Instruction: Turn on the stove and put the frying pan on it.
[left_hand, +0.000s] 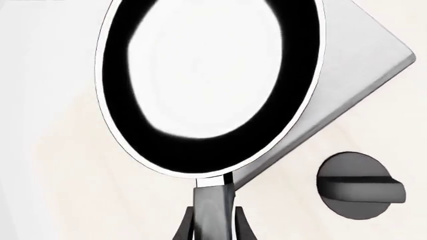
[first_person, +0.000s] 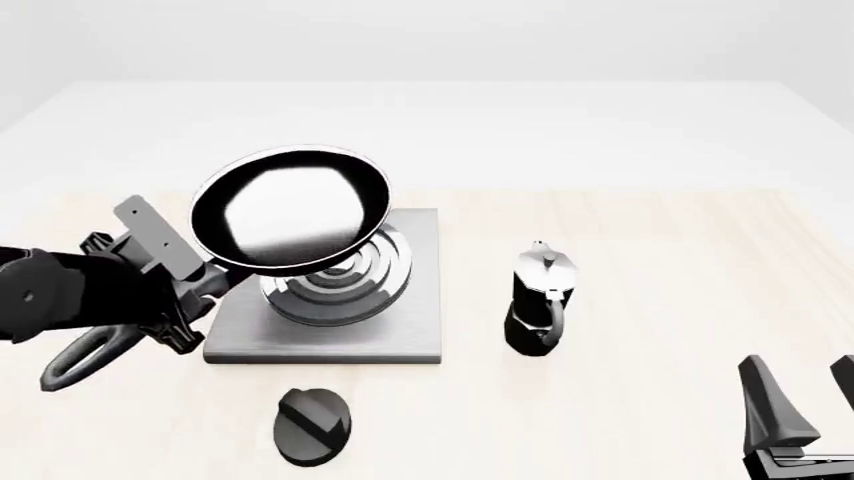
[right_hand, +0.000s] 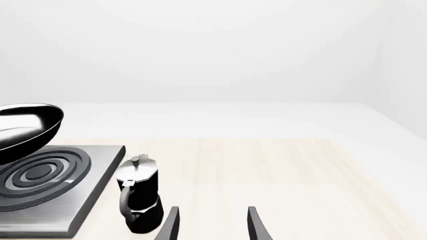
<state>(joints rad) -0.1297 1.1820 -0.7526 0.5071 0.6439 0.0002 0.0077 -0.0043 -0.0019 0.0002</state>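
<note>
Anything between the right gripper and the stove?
Yes: the moka pot stands between the right gripper and the stove, seen in the front view.

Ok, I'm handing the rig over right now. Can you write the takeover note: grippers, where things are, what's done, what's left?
Left gripper: shut on the frying pan handle, pan held tilted in the air above the stove rings, not yet set down.
Right gripper: open, empty, low at the near right of the table, beside the moka pot.
Knob: on the table in front of the slab, nothing touching it; whether it has been turned cannot be told.
Left to do: lower the pan flat onto the rings, release, check the knob.
</note>
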